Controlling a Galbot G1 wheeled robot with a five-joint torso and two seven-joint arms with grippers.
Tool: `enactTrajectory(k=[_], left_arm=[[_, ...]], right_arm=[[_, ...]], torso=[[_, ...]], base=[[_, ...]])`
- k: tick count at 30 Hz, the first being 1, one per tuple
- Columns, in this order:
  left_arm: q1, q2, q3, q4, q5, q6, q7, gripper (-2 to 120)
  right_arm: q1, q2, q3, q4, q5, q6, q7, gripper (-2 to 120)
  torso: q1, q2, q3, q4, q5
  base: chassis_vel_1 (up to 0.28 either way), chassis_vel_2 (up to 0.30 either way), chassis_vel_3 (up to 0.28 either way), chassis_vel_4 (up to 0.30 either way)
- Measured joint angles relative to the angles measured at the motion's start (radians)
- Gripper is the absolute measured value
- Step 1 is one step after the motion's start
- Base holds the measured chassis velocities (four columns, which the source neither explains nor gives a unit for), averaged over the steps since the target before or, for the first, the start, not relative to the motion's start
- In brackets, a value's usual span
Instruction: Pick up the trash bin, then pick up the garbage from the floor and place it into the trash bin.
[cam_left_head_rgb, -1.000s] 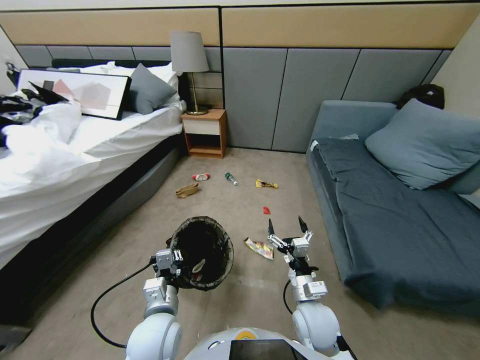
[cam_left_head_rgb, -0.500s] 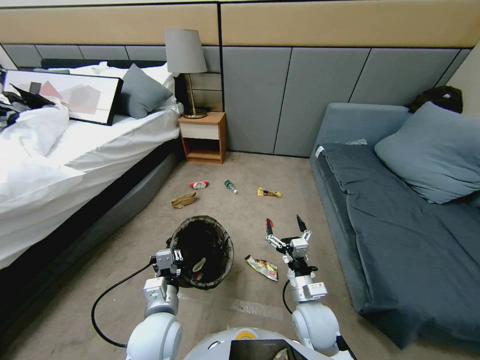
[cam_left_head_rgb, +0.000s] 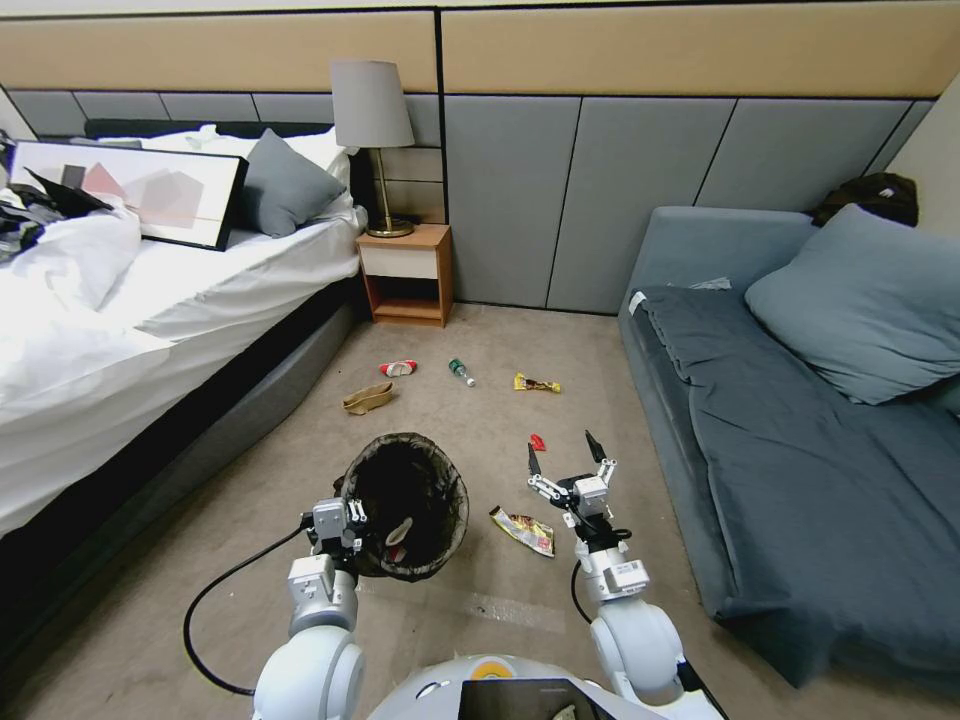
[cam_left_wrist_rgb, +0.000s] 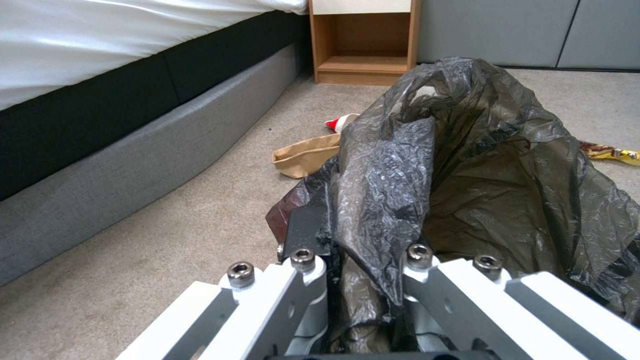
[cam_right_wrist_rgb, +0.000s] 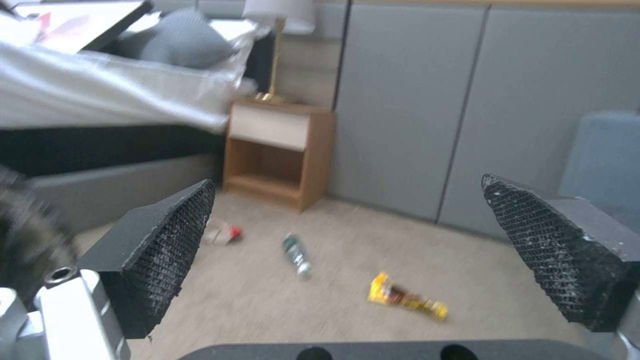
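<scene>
Bedroom floor (cam_left_head_rgb: 480, 420) view barely shifted in the last half second: left gripper (cam_left_head_rgb: 352, 520) jaws still clamp trash bin (cam_left_head_rgb: 405, 500) rim, right gripper (cam_left_head_rgb: 565, 458) wide open over uncollected wrapper (cam_left_head_rgb: 523, 529), pick pending.

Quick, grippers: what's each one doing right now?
Left gripper: shut on the trash bin rim.
Right gripper: open, empty, above the floor.
</scene>
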Motion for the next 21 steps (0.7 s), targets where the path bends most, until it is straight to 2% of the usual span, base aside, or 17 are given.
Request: enactTrajectory(k=[5, 8, 9, 12, 14, 21], left_arm=[[0.003, 0.002, 0.002, -0.002, 0.001, 0.0, 0.0, 7], [0.004, 0.004, 0.002, -0.004, 0.003, -0.001, 0.0, 7], [0.004, 0.004, 0.002, -0.004, 0.003, -0.001, 0.0, 7], [0.005, 0.005, 0.001, -0.005, 0.002, -0.001, 0.0, 7], [0.004, 0.004, 0.001, -0.005, 0.002, -0.001, 0.0, 7], [-0.003, 0.002, 0.001, -0.003, 0.002, -0.001, 0.002, 7]], right_arm=[[0.022, -0.05, -0.01, -0.045, 0.04, -0.028, -0.019, 100], [0.034, -0.112, -0.031, -0.094, 0.088, -0.072, -0.038, 100], [0.034, -0.112, -0.031, -0.094, 0.088, -0.072, -0.038, 100], [0.043, -0.184, -0.055, -0.158, 0.097, -0.087, -0.064, 100], [0.045, -0.206, -0.063, -0.177, 0.098, -0.088, -0.072, 100], [0.076, -0.3, -0.091, -0.316, 0.098, -0.083, -0.19, 100]], torso=[[0.0, 0.0, 0.0, 0.0001, 0.0001], [0.0, 0.0, 0.0, 0.0, 0.0001], [0.0, 0.0, 0.0, 0.0, 0.0001], [0.0, 0.0, 0.0, 0.0, 0.0001], [0.0, 0.0, 0.0, 0.0, 0.0003], [0.0, 0.0, 0.0, 0.0, 0.0001]], base=[[0.0, 0.0, 0.0, 0.0], [0.0, 0.0, 0.0, 0.0], [0.0, 0.0, 0.0, 0.0], [0.0, 0.0, 0.0, 0.0], [0.0, 0.0, 0.0, 0.0], [0.0, 0.0, 0.0, 0.0]])
